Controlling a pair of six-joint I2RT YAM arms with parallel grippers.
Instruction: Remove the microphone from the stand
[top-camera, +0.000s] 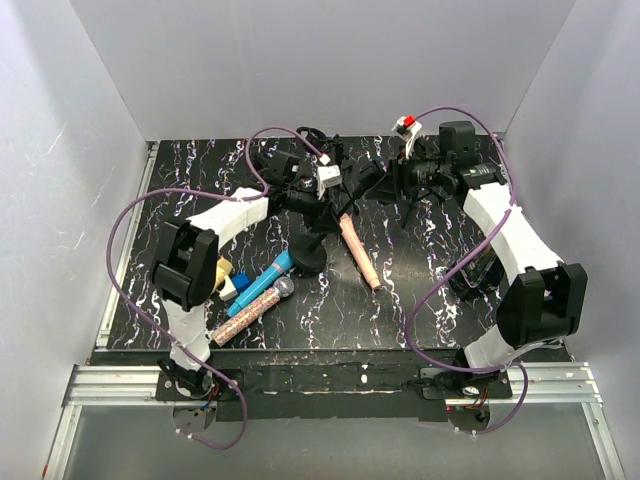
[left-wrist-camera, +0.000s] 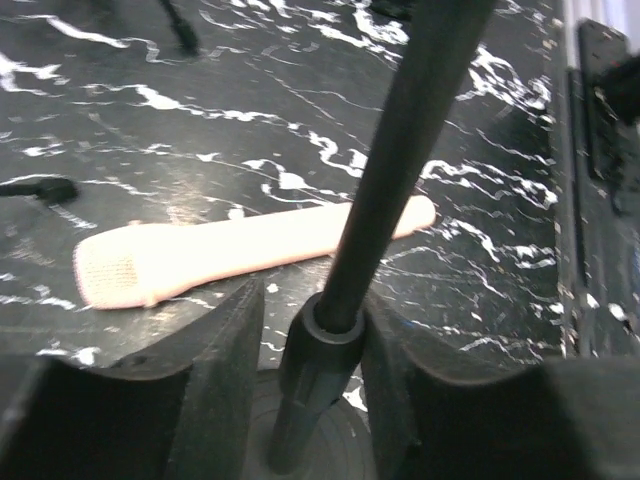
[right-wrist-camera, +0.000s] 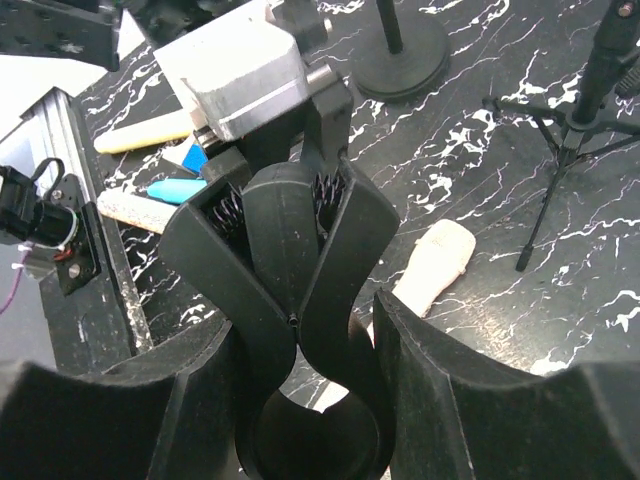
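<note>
The black microphone stand (top-camera: 308, 255) stands at the table's centre. My left gripper (top-camera: 305, 205) is shut on its pole (left-wrist-camera: 400, 150), at the collar well above the round base; in the left wrist view the gripper (left-wrist-camera: 315, 340) has a finger on each side of the collar. My right gripper (top-camera: 385, 180) is shut on the stand's black spring clip (right-wrist-camera: 300, 260), whose ring is empty; in the right wrist view the gripper (right-wrist-camera: 310, 390) flanks the clip. A pale pink microphone (top-camera: 360, 252) lies flat on the table beside the base, also in the left wrist view (left-wrist-camera: 230, 255) and right wrist view (right-wrist-camera: 432, 265).
A blue microphone (top-camera: 262, 280) and a glittery pink one (top-camera: 255, 312) lie at the front left beside a yellow object (top-camera: 222, 272). A tripod stand (right-wrist-camera: 570, 130) and another round-based stand (right-wrist-camera: 400, 60) stand behind. A red-and-white item (top-camera: 407, 124) sits on my right arm.
</note>
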